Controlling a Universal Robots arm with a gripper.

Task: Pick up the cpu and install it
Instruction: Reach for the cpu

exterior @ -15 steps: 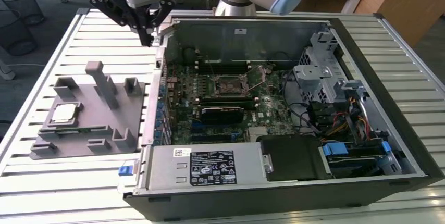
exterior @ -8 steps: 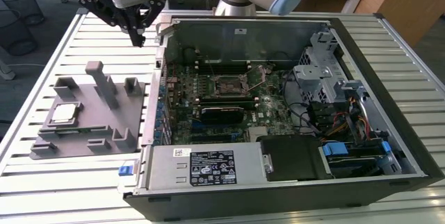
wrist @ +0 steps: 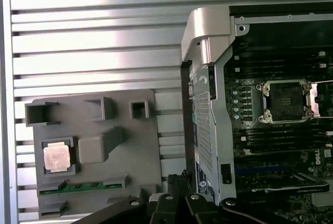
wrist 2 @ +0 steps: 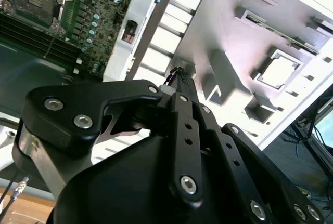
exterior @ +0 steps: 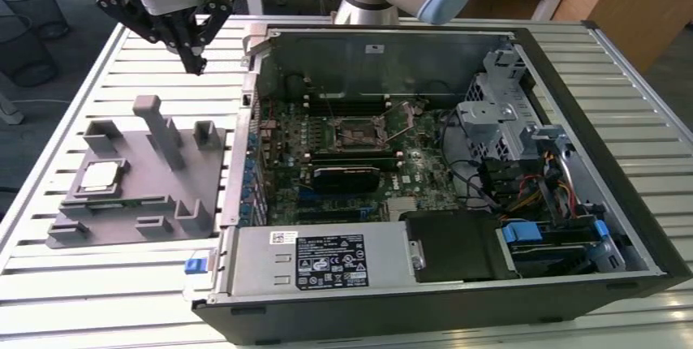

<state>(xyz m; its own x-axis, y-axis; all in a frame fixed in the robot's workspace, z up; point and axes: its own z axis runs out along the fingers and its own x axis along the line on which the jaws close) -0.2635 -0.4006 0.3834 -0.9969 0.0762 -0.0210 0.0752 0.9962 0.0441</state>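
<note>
Gripper [wrist 2: 179, 74] fingers pinched together, empty, hovering over the table's [exterior: 87, 284] far side. Cpu [exterior: 101, 176] sits in the grey fixture [exterior: 141, 162], exterior view's left of the case [exterior: 379, 49]. Best to spread the fingers first, then centre squarely above it.

My gripper [wrist 2: 179, 76] is matt black with shiny steel screw heads. The cpu [wrist: 56, 157] has a dull silvery metal top. The fixture [wrist: 140, 151] is matt grey plastic, the table [wrist: 93, 42] smooth pale metal slats, and the computer case [wrist: 205, 26] bare satin sheet metal.
</note>
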